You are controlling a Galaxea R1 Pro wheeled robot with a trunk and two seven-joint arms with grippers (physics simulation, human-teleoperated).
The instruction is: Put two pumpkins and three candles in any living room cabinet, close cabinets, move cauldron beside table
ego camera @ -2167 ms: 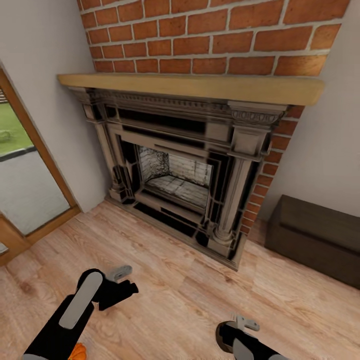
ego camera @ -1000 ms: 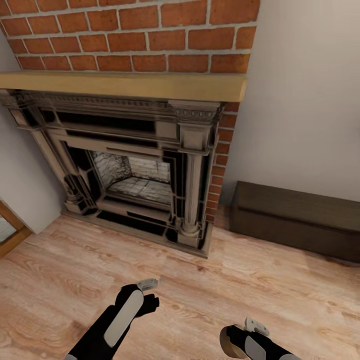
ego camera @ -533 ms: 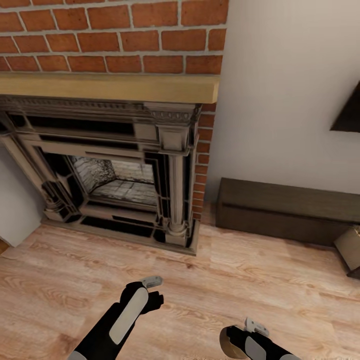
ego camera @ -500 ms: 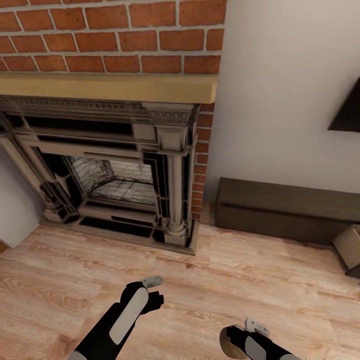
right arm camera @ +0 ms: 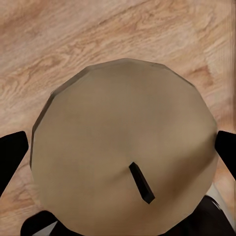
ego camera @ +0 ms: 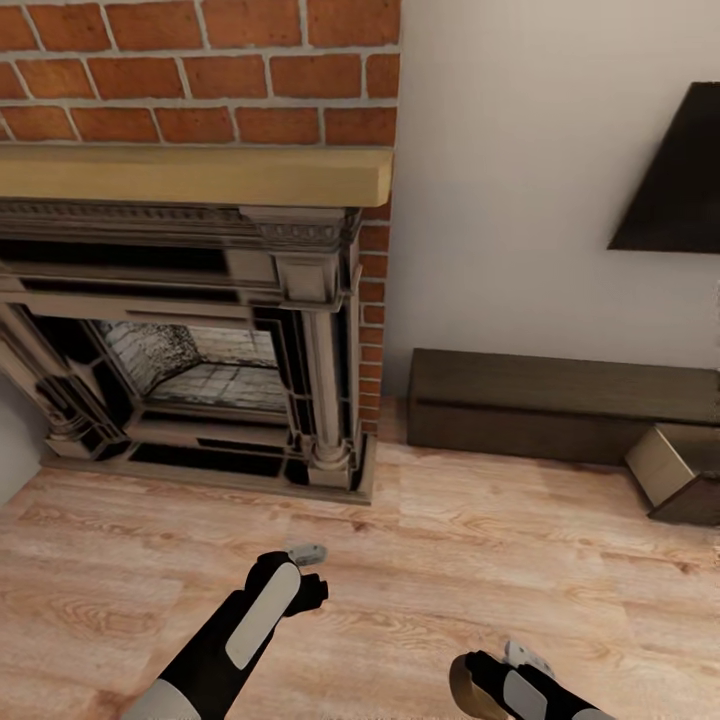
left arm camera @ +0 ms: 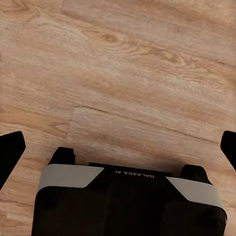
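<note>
Fireplace [ego camera: 190, 330] taken as landmark: dark carved surround under a pale wooden mantel [ego camera: 195, 172], red brick [ego camera: 200, 70] above it. Just right of the fireplace, against the white wall, sits the cabinet [ego camera: 560, 405], long, low, dark brown, its front not fully closed; its right end is cut off by the frame edge and has a tan-sided drawer pulled open that is itself cropped. Above that end of the cabinet a dark angled shape [ego camera: 672, 180] is mounted on the wall, also cropped. Wooden floor [ego camera: 450, 560] in front of the fireplace lies bare between the robot and the cabinet. Left gripper [left arm camera: 118, 147] hangs over the floor before the fireplace, fingers spread wide, nothing between them. Right gripper [right arm camera: 118, 157] sits lower right of the fireplace, its fingers pressed against both sides of a candle [right arm camera: 125, 147], tan, flat-topped, small dark wick; in the head view just the candle's edge [ego camera: 462, 688] shows at the wrist, the rest hidden by the arm.
</note>
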